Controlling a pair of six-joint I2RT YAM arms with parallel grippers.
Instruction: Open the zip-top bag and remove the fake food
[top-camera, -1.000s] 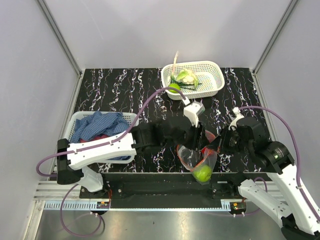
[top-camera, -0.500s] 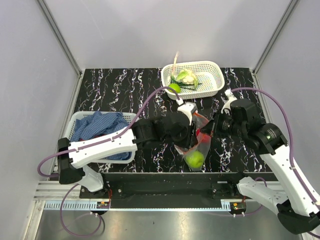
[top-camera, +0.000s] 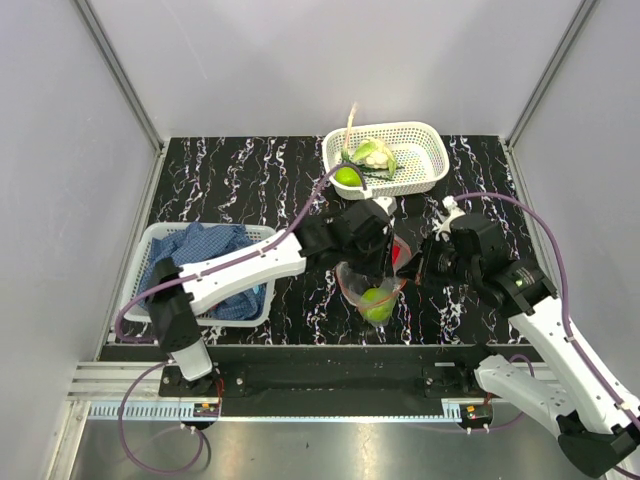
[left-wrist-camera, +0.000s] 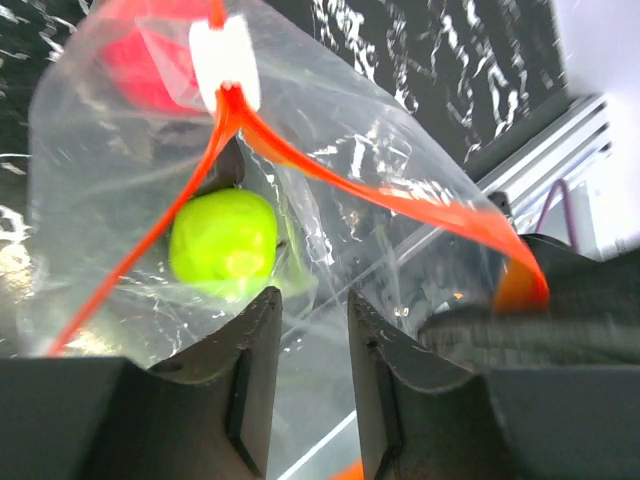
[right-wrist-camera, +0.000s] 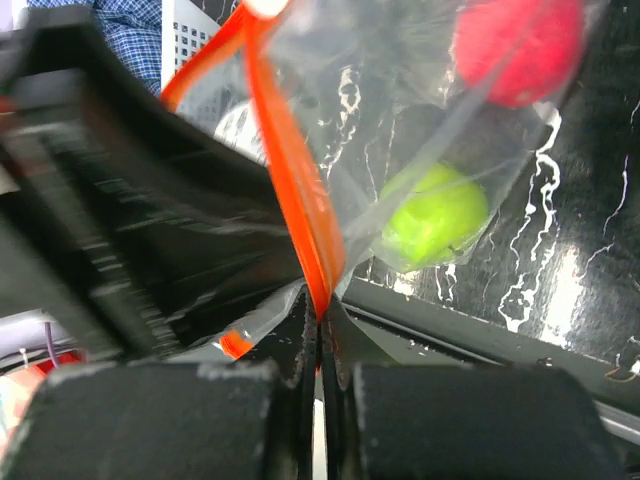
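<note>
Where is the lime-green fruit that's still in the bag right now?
In the top view the lime-green fruit sits at the bottom of the zip-top bag, held up mid-table between the left gripper and right gripper, below a red piece.

A black marbled table held two white baskets. The far basket stood near the back edge; the left basket contained a blue checked cloth.

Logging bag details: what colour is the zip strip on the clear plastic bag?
Orange-red zip strip; the right wrist view shows it best.
</note>
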